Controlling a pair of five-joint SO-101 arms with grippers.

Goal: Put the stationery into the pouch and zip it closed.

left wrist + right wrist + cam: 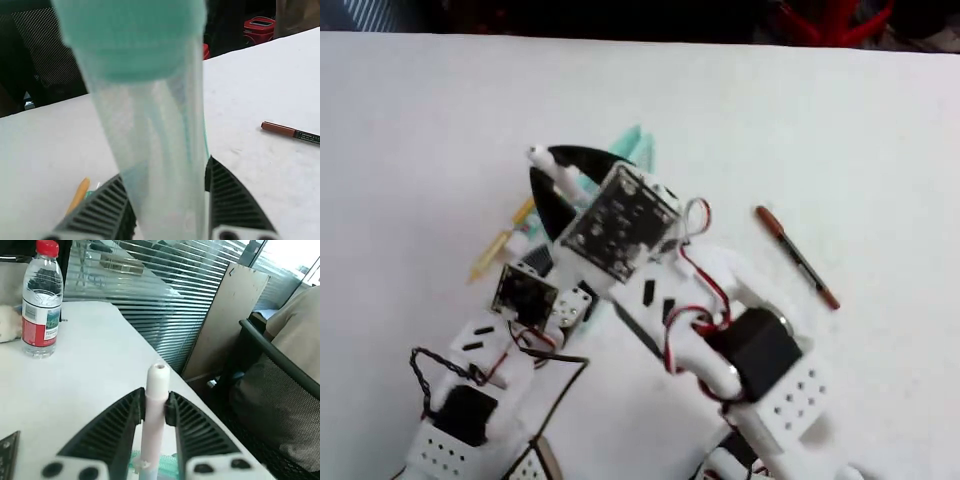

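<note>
Left claw (167, 210): clamping the translucent teal pouch (145, 125), jaws pressing its sides.
Right claw (155, 402): pinching a white pen (156, 390) tight, hovering just over the pouch.
Brown pen (797, 257): lying diagonally, well apart rightward, nearer the right arm.

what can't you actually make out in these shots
- High view: most of the pouch is hidden under the right arm; contents unknown.
- Left wrist view: the pouch's top is blurred, zip state unclear; the brown pen is cut off by the edge; the left pincer hides part of the yellow pen.
- Right wrist view: the bottom edge cuts off the white pen's lower end.
</note>
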